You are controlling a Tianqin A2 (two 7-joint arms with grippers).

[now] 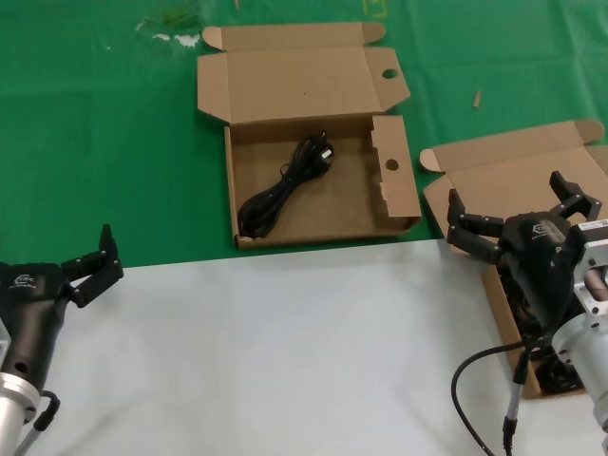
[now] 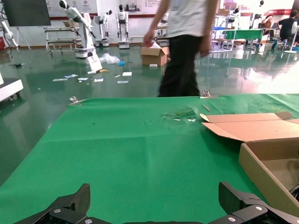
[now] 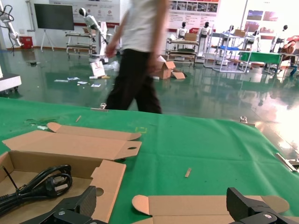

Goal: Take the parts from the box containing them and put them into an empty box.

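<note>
A shallow brown box with round holes in its flaps [image 1: 394,185] lies open on the green cloth at centre. One black bundled cord [image 1: 285,185] lies inside it, and the same cord [image 3: 42,182] shows in the right wrist view. At the right edge sits the plain brown box containing the parts [image 1: 513,161], lid folded back. My right gripper [image 1: 518,204] hovers open over it with nothing between its fingers. The arm hides most of the black cords [image 1: 560,375] there. My left gripper [image 1: 95,268] rests open at the near left, holding nothing.
A white tabletop [image 1: 285,351] covers the near half and green cloth [image 1: 95,142] the far half. Small scraps [image 1: 478,98] and white specks [image 1: 176,38] lie on the cloth. A person [image 2: 187,46] walks behind the table's far edge.
</note>
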